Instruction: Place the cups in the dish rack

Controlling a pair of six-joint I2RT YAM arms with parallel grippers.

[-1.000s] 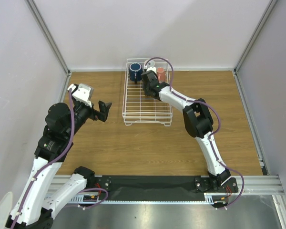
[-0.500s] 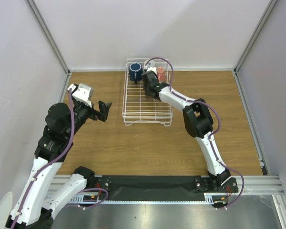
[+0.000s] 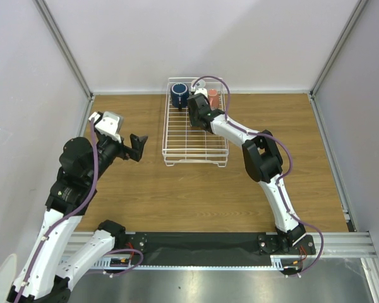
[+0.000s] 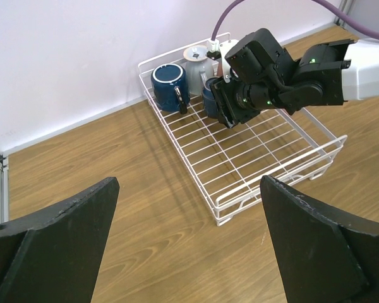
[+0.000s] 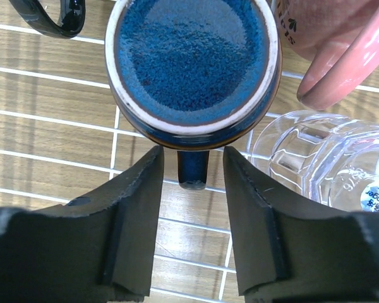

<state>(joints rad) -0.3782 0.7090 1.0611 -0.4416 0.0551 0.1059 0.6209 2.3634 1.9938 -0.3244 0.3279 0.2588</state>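
The white wire dish rack (image 3: 196,164) stands at the table's far middle. At its far end stand the large navy mug (image 3: 179,95), the light grey mug (image 3: 201,92) and the salmon-pink cup (image 3: 213,96). My right gripper (image 5: 192,183) is open inside the rack. Its fingers flank the handle of the small dark blue cup (image 5: 192,57) with a gap on each side. The cup sits on the rack's grid floor. The clear glass tumbler (image 5: 328,158) lies to its right, and the pink cup (image 5: 335,57) lies beside it. My left gripper (image 4: 189,252) is open and empty over bare table left of the rack.
The navy mug's handle (image 5: 50,19) shows left of the dark blue cup. The near part of the rack's grid floor (image 4: 271,151) holds nothing. Walls and metal posts close the table at the back and sides.
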